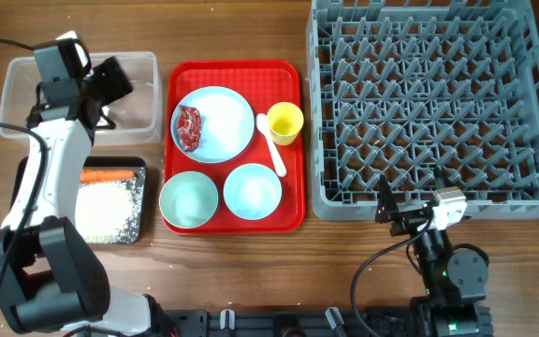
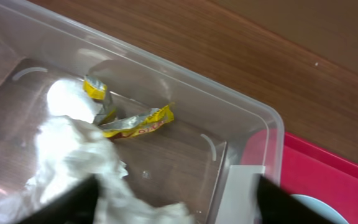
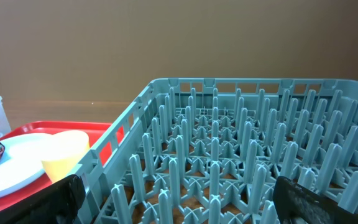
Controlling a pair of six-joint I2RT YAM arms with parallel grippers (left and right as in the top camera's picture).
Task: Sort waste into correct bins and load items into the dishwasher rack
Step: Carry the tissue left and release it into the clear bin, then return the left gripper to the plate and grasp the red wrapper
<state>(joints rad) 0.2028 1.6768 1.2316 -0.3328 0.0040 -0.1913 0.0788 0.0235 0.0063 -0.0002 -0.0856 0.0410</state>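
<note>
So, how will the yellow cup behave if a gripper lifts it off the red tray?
The yellow cup looks like smooth plastic: probably light, stiff, a little slippery. It stands upright and small, so a sideways push may tip it. The white spoon lies close beside it and could get nudged.

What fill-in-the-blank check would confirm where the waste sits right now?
The orange carrot lies in the shallow ____ rectangular tray, beside white rice grains.
The crumpled red wrapper rests on the round light blue ____.
The crumpled white tissue and yellow wrapper lie in the ____ plastic tub.
Missing: black; plate; clear.
</note>
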